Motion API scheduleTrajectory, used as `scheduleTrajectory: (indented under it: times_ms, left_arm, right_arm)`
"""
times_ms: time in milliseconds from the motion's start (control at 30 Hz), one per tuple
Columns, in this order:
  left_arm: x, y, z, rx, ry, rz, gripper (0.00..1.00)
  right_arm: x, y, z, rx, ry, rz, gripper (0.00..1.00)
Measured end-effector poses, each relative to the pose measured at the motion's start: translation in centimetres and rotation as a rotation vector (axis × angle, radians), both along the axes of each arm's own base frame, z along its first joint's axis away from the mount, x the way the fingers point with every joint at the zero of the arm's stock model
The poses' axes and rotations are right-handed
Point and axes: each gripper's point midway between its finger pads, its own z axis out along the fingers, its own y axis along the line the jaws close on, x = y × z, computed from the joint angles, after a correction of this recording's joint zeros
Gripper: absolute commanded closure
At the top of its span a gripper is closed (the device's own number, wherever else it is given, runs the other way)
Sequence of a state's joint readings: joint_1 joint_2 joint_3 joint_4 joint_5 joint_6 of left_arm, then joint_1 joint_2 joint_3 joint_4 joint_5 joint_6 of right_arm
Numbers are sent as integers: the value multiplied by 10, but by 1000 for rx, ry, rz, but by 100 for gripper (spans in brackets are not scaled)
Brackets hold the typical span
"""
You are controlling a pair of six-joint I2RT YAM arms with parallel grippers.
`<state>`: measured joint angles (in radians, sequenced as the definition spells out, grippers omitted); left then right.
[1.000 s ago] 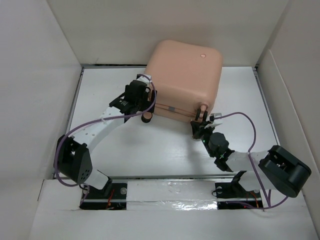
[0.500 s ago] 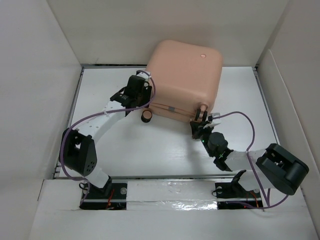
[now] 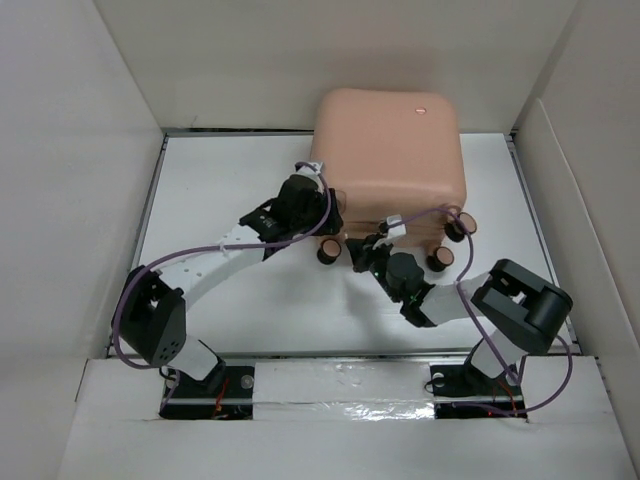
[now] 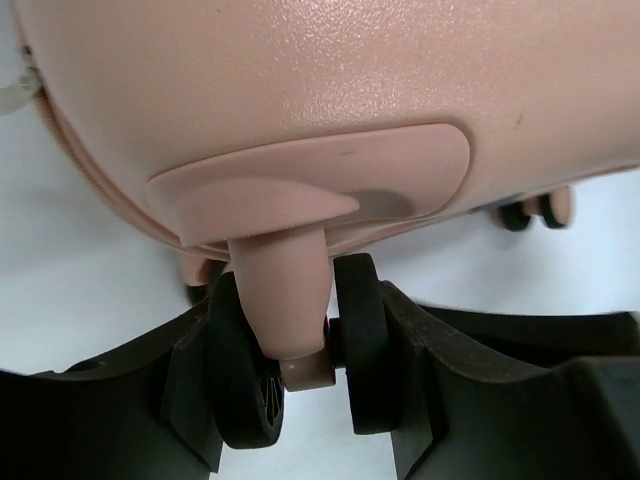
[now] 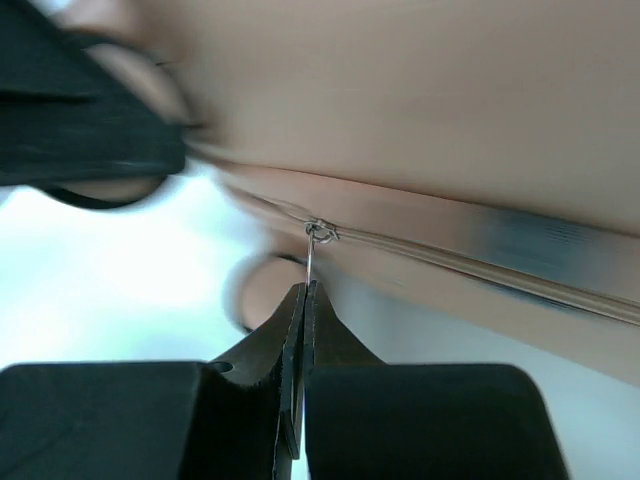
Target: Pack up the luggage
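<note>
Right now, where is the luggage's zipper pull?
In the right wrist view the zipper pull hangs mid-frame from the luggage seam, pinched in the right gripper; from above, that is the near edge, beside the left gripper.

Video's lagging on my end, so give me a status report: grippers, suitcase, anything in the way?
Left gripper shut on pink-and-black caster wheel. Right gripper shut on thin metal zipper pull. Peach-pink hard-shell suitcase closed. No obstruction seen.
</note>
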<state>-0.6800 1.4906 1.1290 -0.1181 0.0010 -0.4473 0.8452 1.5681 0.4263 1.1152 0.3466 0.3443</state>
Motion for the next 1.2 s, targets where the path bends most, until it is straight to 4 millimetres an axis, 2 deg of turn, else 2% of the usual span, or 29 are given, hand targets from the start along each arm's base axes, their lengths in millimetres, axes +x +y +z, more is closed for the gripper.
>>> scheduleTrajectory:
  times_ms: [100,200,267,433,567,600,633,733,833,1000,1100,1200]
  left_arm:
    - [-20,-25,2,-126,44,-22,100]
    - [-35,-32,7,-247,73,-27,100]
    - [-42,-27,10,-286,74,-13,100]
    - [-45,0,12,-352,15,77,100]
    - [-48,11,14,-430,-19,135,100]
    - [-50,11,14,-449,-20,141,100]
    - [-52,11,15,-463,-18,142,100]
    - [-63,3,15,-504,13,122,100]
    - [-74,-7,17,-533,53,93,100]
    - [-79,-14,16,-557,85,81,100]
    - [-79,-19,17,-583,101,73,97]
    - [-81,-25,18,-627,116,66,91]
  right_arm:
    - [-10,30,-2,25,11,104,100]
    - [-14,56,0,59,23,175,100]
    - [-18,69,1,94,31,210,100]
    - [-22,104,-3,200,41,305,100]
    - [-27,116,-3,222,12,352,98]
    - [-31,116,-3,221,14,367,89]
    - [-35,115,-3,222,19,380,69]
    - [-62,113,2,261,84,473,42]
    - [-89,100,9,263,120,521,28]
    - [-103,70,34,242,93,479,27]
    - [-110,48,32,210,95,430,24]
    - [-110,28,21,133,110,372,20]
